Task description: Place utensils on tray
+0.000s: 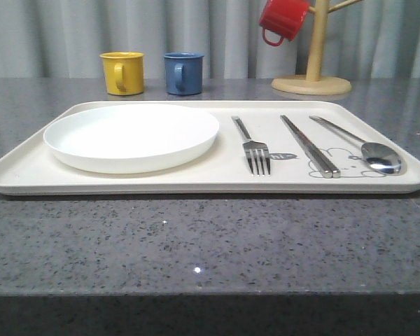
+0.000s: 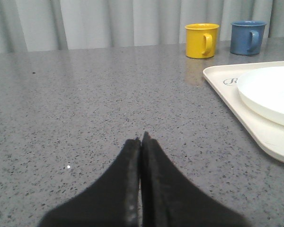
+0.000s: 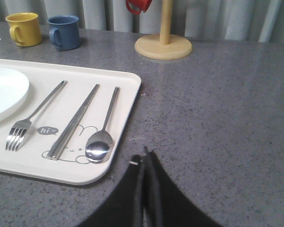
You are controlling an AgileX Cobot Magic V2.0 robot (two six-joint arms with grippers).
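Note:
The cream tray (image 1: 217,180) lies across the grey table. On it rest a white plate (image 1: 131,136) at the left, then a silver fork (image 1: 252,145), a pair of metal chopsticks (image 1: 309,145) and a spoon (image 1: 364,148) at the right. The right wrist view has the tray (image 3: 124,81), fork (image 3: 34,115), chopsticks (image 3: 75,121) and spoon (image 3: 103,131). My right gripper (image 3: 146,153) is shut and empty, over the table just off the tray's corner. My left gripper (image 2: 142,138) is shut and empty over bare table, apart from the tray (image 2: 255,127) and plate (image 2: 270,93).
A yellow mug (image 1: 122,73) and a blue mug (image 1: 183,73) stand behind the tray. A wooden mug tree (image 1: 312,77) with a red mug (image 1: 283,19) hanging on it stands at the back right. A curtain closes the background.

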